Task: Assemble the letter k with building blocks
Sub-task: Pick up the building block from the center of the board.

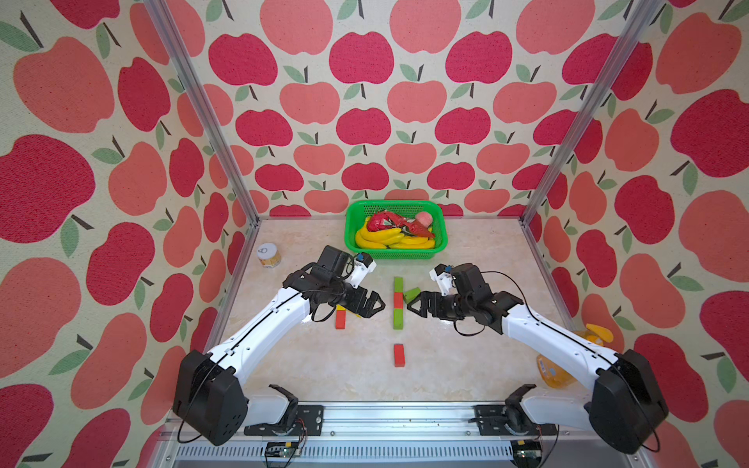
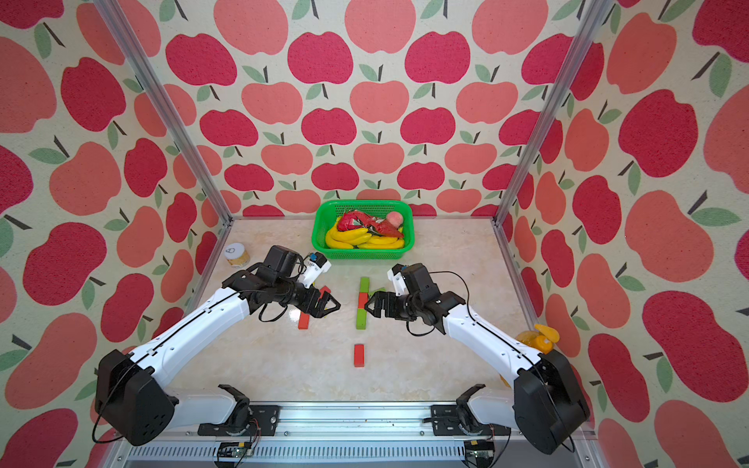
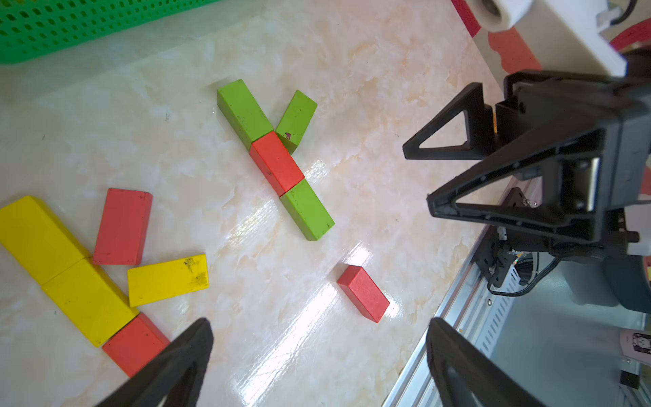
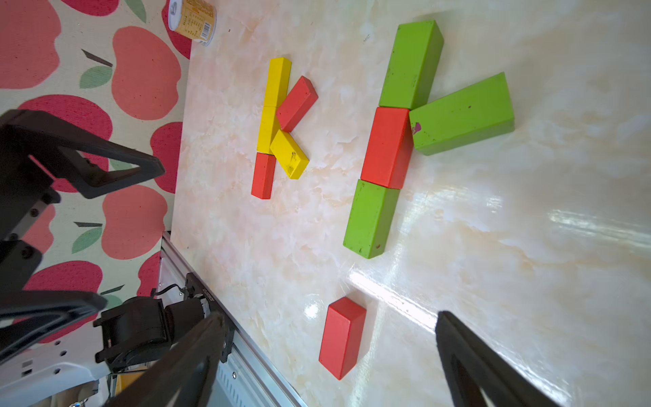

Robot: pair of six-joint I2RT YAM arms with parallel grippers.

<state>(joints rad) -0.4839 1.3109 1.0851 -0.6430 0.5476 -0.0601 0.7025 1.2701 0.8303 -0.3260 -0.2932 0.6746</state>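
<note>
- Left gripper (image 1: pixel 377 308): jaws spread, empty, at 9 o'clock of the stem (image 1: pixel 398 302).
- Right gripper (image 1: pixel 413 302): jaws spread, empty, at 3 o'clock of the stem, just beside it.
- Stem: green, red and green blocks end to end, running 12 to 6.
- Green arm (image 1: pixel 412 293): touches the stem, slanting toward 2 o'clock.
- Loose red block (image 1: pixel 399 355): at 6 o'clock of the stem, apart.
- Yellow-red K (image 4: pixel 269 127): five blocks, partly under the left gripper in both top views.
- Basket (image 1: pixel 395 253): at 12 o'clock.
</note>
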